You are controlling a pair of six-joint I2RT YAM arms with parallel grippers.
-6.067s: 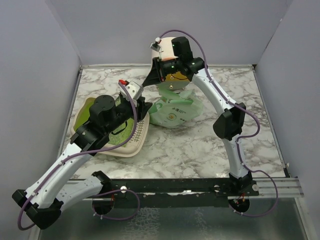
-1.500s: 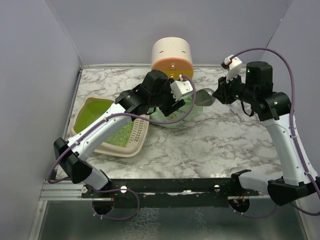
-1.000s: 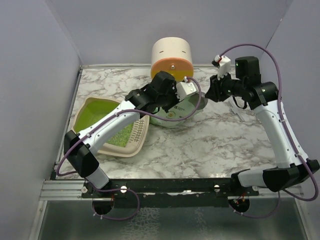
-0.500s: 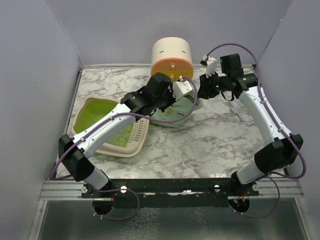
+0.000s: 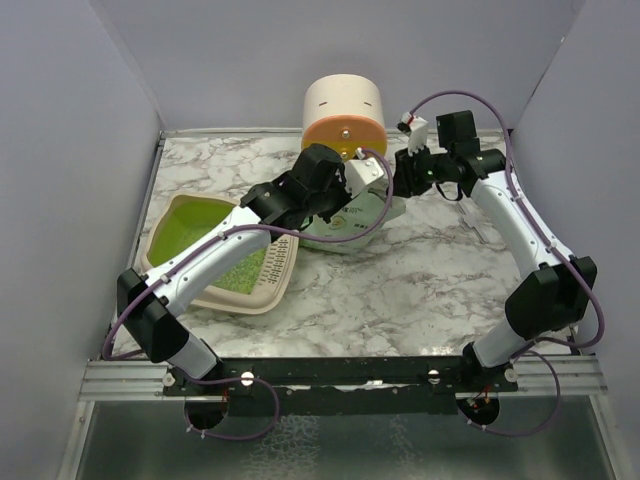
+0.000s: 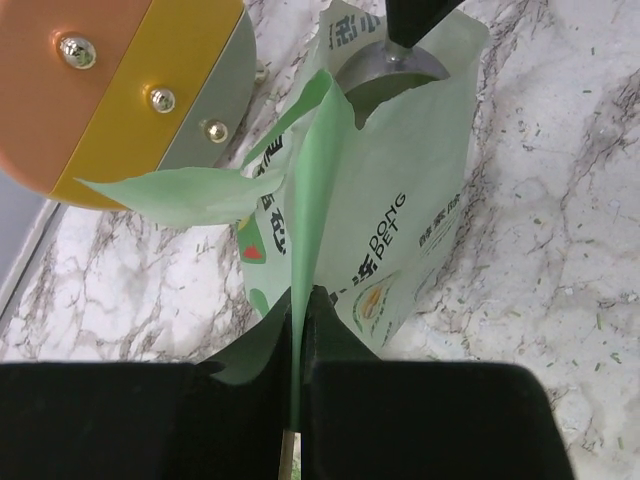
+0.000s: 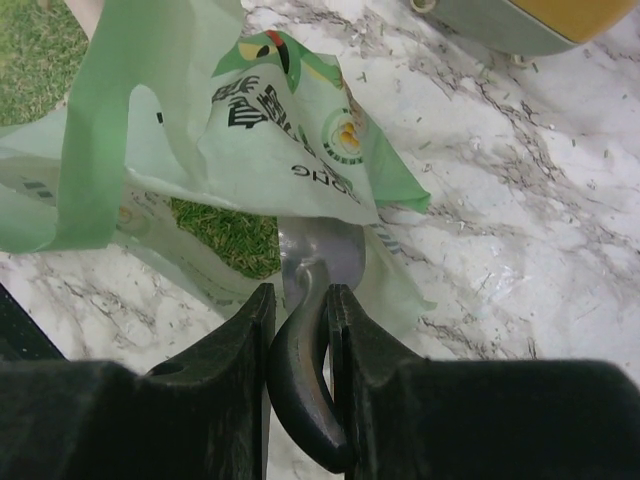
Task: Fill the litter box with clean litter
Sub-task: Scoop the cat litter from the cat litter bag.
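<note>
1. The bag (image 5: 345,225) is a soft mint-green pouch with dark print. It sits on the marble table (image 5: 400,290) near the middle of the top view, a little toward 12 o'clock.
2. The litter box (image 5: 246,302) is a shallow cream tray, lime-green inside. It lies at about 8 o'clock from the bag, just beside it, with its slotted panel on the side nearest the bag.
3. A cream cylinder (image 5: 343,100) with an orange face stands close behind the bag at 12 o'clock.
4. The left gripper (image 6: 297,300) is pressed together on a thin fold of the bag's upper lip, holding the mouth up and open.
5. The right gripper (image 7: 300,305) pinches the dark handle of a small grey metal scoop (image 7: 322,255). The scoop's bowl rests at the bag's mouth, on its 3 o'clock side.
6. The clean litter (image 7: 230,235) shows as grainy material inside the open mouth. It looks green.
7. Expect the bag to handle as limp, slick film. It will likely sag or fold shut if the lip is let go, and the weight sits low in the loose grains.
8. The grains will probably shift and spill easily, so move a loaded scoop level.
9. Take hold of the bag high on its lip, beside the mouth, not on the belly. Take the scoop by its handle.
</note>
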